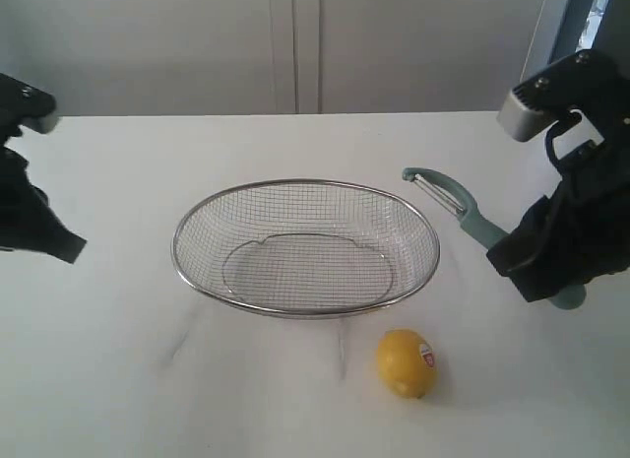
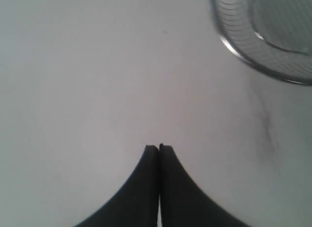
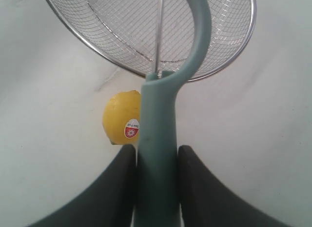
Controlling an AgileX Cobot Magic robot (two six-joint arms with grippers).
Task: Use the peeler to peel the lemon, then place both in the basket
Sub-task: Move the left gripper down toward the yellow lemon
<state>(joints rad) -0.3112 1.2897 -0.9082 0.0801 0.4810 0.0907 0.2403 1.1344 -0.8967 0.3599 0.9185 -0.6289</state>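
Note:
The yellow lemon (image 1: 406,362) with a red-and-white sticker lies on the white table in front of the wire basket (image 1: 177,251), a little to its right. My right gripper (image 1: 532,271) is to the right of the basket, shut on the handle of the teal peeler (image 1: 463,212), whose bladed head points back toward the basket's far right rim. In the right wrist view the peeler (image 3: 158,119) runs between my right gripper's (image 3: 156,149) fingers, with the lemon (image 3: 119,122) and basket (image 3: 97,53) beyond. My left gripper (image 1: 49,241) hangs shut and empty at the far left, seen as (image 2: 159,147) over bare table.
The basket (image 2: 234,49) has nothing in it and sits mid-table. A pale wall with a panel seam stands behind the table's far edge.

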